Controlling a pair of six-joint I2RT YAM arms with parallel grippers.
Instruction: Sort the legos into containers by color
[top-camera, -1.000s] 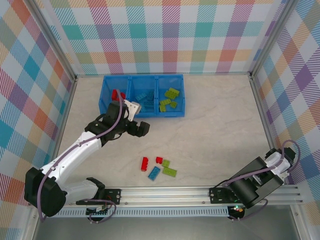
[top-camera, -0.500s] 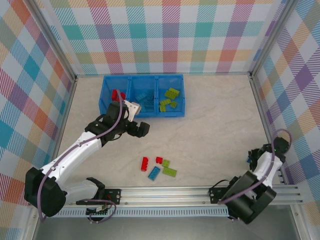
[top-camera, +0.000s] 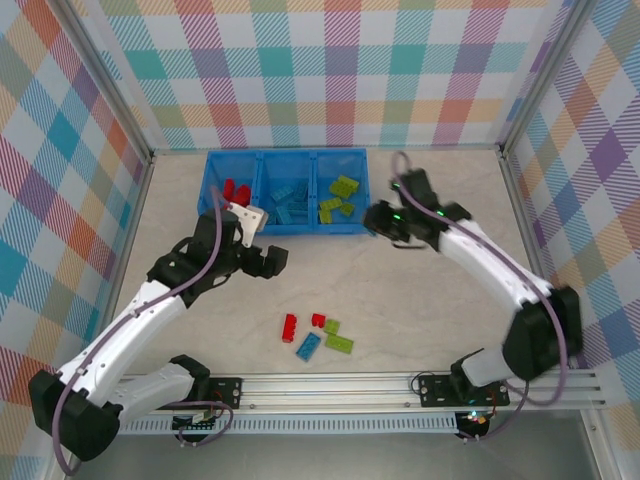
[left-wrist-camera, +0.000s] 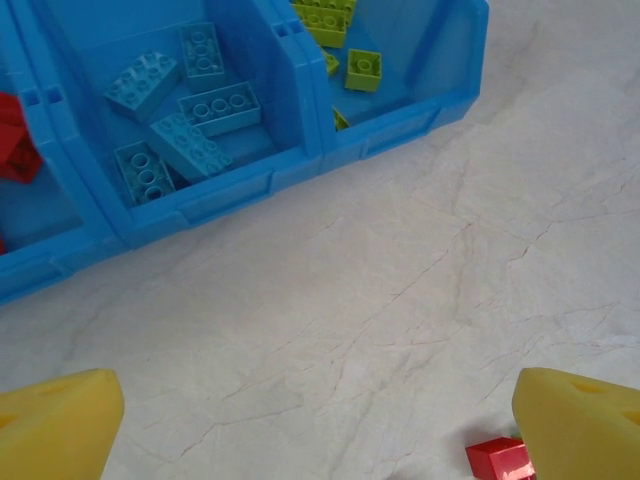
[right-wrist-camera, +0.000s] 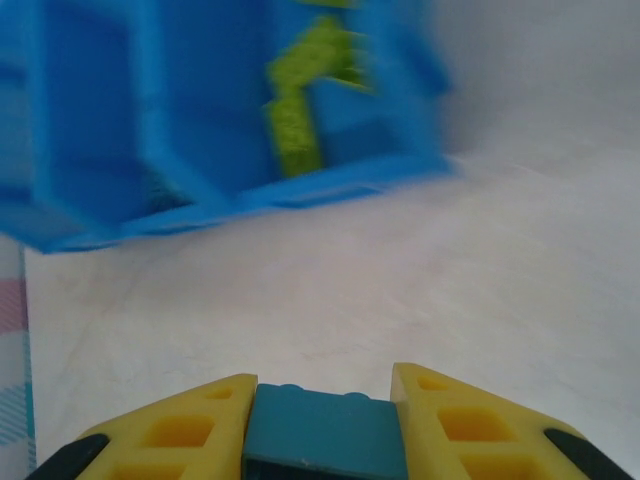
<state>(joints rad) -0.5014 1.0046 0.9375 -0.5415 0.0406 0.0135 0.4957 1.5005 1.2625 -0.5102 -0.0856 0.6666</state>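
Note:
My right gripper (top-camera: 376, 219) hovers off the front right corner of the blue tray (top-camera: 320, 229). In the right wrist view it (right-wrist-camera: 322, 420) is shut on a teal-blue lego (right-wrist-camera: 320, 438), with the tray (right-wrist-camera: 200, 215) and its green legos (right-wrist-camera: 300, 110) blurred ahead. My left gripper (top-camera: 270, 260) is open over bare table in front of the tray (left-wrist-camera: 230, 195), its yellow fingers (left-wrist-camera: 55, 430) wide apart. The compartments hold red legos (top-camera: 236, 190), blue legos (top-camera: 285, 200) and green legos (top-camera: 340, 195). A red lego (left-wrist-camera: 500, 458) lies by the left gripper's right finger.
Loose legos lie near the front rail: a red one (top-camera: 289, 327), a small red one (top-camera: 318, 320), two green ones (top-camera: 339, 344) and a blue one (top-camera: 308, 346). Checked walls enclose the table on three sides, and a metal rail (top-camera: 350, 385) runs along the near edge.
The right arm has swung from the near right corner up to the tray's front right corner. The left arm has drawn back a little from the tray toward me.

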